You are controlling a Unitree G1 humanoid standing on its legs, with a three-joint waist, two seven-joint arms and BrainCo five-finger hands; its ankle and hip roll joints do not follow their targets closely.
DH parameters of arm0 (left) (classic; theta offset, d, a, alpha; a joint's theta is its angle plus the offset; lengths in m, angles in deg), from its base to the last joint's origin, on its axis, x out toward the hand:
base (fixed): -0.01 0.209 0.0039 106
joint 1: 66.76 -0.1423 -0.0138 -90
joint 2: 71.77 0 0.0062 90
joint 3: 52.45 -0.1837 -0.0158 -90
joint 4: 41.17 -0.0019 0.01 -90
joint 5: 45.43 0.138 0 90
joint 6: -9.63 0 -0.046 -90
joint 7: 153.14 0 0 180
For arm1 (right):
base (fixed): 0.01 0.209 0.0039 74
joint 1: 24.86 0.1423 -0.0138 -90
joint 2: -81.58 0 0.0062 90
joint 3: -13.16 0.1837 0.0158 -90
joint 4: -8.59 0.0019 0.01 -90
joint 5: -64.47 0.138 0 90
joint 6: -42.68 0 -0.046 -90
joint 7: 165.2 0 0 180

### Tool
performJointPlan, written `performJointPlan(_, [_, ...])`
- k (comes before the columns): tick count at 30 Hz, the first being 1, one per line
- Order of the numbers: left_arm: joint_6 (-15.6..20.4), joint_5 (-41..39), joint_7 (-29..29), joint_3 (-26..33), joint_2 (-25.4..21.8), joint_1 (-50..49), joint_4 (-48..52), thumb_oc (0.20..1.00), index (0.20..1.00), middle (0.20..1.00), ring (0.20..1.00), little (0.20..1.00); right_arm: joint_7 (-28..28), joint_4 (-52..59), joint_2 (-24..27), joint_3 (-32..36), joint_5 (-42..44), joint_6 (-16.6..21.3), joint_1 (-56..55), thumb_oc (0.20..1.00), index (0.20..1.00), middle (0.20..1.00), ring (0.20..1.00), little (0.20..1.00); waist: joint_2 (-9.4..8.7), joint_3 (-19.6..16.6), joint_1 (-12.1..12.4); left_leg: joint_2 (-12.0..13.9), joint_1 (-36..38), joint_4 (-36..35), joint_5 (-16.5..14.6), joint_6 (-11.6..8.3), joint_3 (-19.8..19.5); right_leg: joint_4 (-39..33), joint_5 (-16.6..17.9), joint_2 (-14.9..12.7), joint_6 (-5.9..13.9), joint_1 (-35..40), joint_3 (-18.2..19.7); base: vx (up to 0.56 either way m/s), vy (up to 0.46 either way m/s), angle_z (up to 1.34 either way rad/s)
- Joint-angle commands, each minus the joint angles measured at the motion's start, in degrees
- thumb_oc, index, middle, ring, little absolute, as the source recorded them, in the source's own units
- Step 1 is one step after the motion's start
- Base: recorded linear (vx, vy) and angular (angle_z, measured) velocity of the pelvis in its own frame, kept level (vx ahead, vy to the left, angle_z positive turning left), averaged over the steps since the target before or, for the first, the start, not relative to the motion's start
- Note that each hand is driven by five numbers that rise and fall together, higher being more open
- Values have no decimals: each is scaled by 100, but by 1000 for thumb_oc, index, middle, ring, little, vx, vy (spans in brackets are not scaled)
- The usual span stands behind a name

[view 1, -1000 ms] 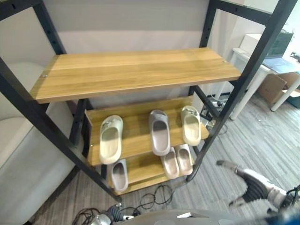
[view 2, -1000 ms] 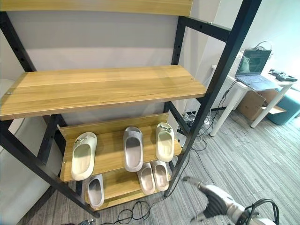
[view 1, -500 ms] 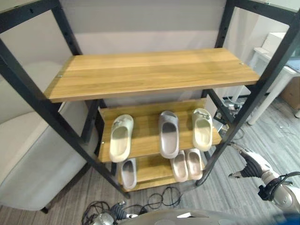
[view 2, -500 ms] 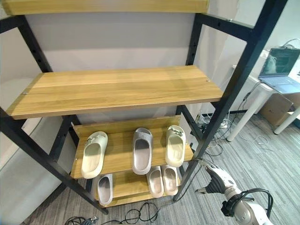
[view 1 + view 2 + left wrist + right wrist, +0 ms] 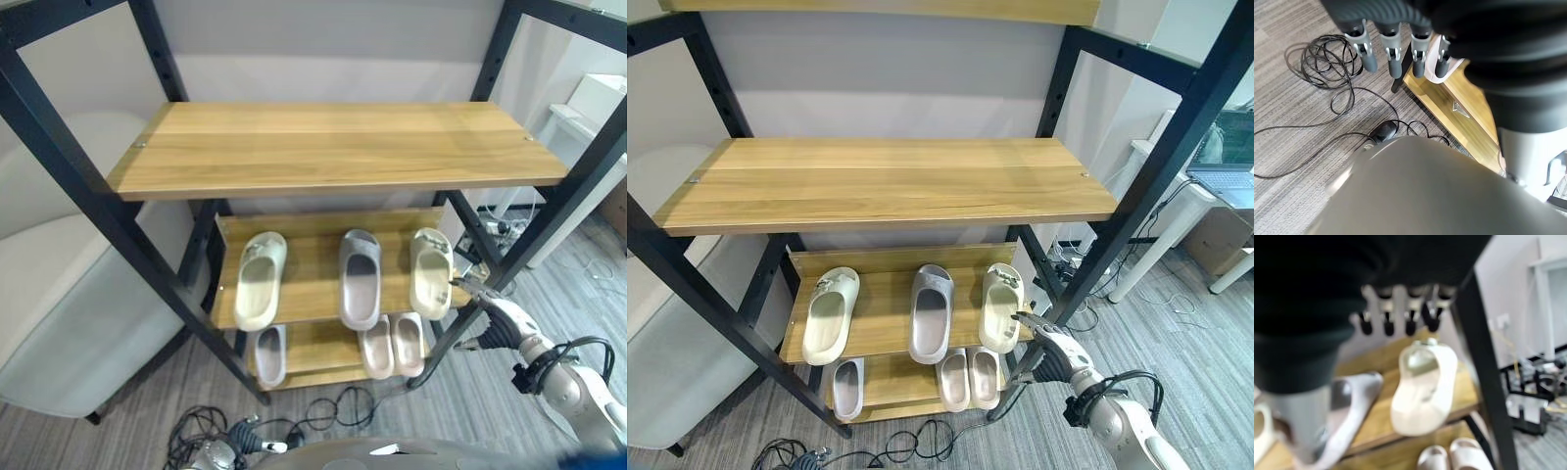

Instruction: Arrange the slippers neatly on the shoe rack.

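Grey carpet surrounds our shoe rack (image 5: 294,157). Three slippers sit mid-frame on its middle shelf; the cream slipper (image 5: 999,308) is rightmost. Our right robot hand (image 5: 1050,354) hovers beside it, fingers apart; the left robot hand (image 5: 1396,51) hangs open. Likely light, soft foam: grip its strap.

Rack access, right side
Nothing stands between right hand (image 5: 1050,354) and cream slipper (image 5: 999,308); top shelf (image 5: 882,181) bare.
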Motion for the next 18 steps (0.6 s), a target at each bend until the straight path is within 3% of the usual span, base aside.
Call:
performJointPlan(1, [63,170,-82,-179,133,186,-235,1000,1000,1000,1000,1000,367,-9,14,220,278,49,848,1000,1000,1000,1000,1000,123,281,296,-142,36,66,-179,188,-57,406,-210,-128,358,-34,75,0,0,0])
performJointPlan(18, [81,37,-128,-78,-82,152,-380,1000,1000,1000,1000,1000,207,-452,63,-407,862,108,1749,1000,1000,1000,1000,1000,32,361,468,-226,-205,71,-204,176,-152,336,-261,-149,331,-151,-27,17,-3,3])
